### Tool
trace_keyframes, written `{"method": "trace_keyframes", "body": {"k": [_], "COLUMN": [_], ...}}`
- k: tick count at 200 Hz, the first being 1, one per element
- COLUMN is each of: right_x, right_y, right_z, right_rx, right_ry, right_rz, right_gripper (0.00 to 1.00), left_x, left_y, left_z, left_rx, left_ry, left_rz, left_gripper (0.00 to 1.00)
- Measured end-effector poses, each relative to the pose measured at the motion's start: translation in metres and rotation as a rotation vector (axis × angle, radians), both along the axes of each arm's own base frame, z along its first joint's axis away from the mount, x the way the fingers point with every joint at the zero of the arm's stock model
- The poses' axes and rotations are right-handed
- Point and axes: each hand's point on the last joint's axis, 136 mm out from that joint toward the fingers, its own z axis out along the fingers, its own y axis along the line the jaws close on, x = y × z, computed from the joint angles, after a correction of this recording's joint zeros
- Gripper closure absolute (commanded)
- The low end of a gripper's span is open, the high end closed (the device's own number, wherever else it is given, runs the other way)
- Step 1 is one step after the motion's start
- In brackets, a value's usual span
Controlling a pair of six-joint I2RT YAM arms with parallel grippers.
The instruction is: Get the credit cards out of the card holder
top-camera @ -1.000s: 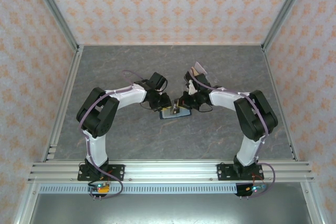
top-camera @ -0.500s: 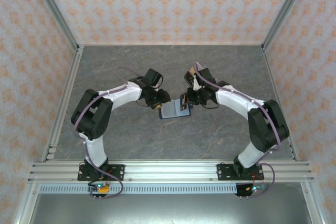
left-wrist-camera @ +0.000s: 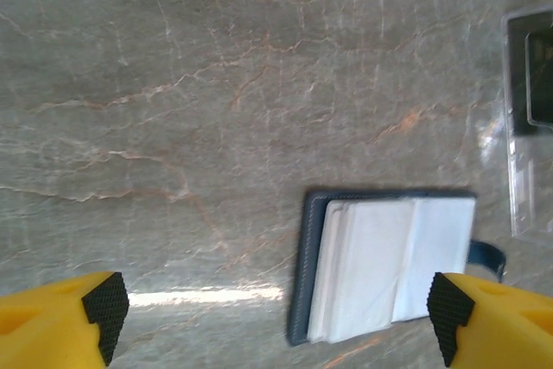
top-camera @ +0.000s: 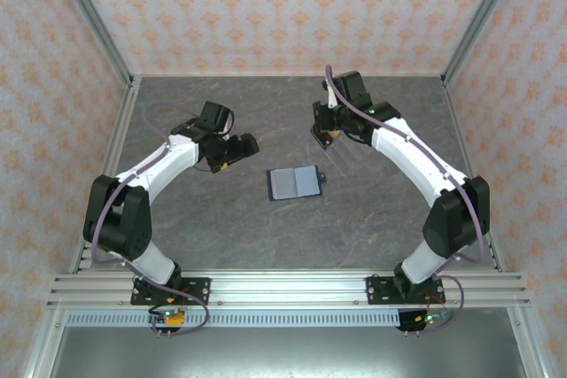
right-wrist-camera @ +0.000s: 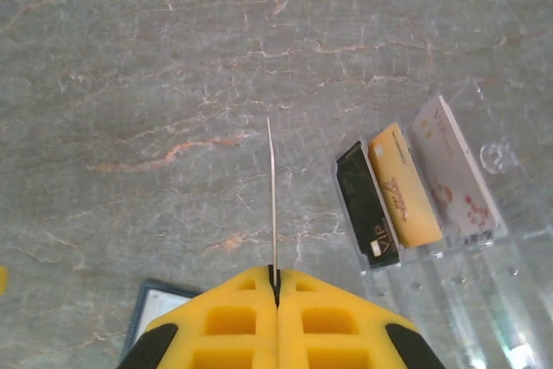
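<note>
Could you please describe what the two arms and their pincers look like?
The left arm and right arm each have white link shells, black joints and a lilac cable running along them. The left pincer has yellow fingers with black ribbed pads. The right pincer has yellow fingers with square recesses.

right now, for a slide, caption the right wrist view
Right tool shut on a thin card held edge-on over the marble table, three cards in the clear tray beside it.
</note>
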Motion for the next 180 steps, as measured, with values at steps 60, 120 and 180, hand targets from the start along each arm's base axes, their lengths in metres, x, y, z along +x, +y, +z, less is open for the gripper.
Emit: {"method": "trace_keyframes", "body": {"k": [60, 120, 180], "right_x": [0.032, 0.056, 0.064], "right_y": [0.01, -0.024, -0.019], "right_z": [-0.051, -0.105, -0.112], "right_rx": [-0.183, -0.229, -0.266], "right_ry": [0.124, 0.293, 0.319], "right_rz": [0.149, 0.168, 0.244], "right_gripper": [1.0, 1.0, 1.0], "left_x": [-0.014, -0.017, -0.017], "left_y": [0.022, 0.034, 0.033], "left_z": [0.009, 0.005, 0.007], "left_rx": [0.125, 0.192, 0.183], "left_ry": [-0.043, -0.031, -0.034], "left_rz": [-0.032, -0.025, -0.009], "left_gripper": [0.0, 0.0, 0.0]}}
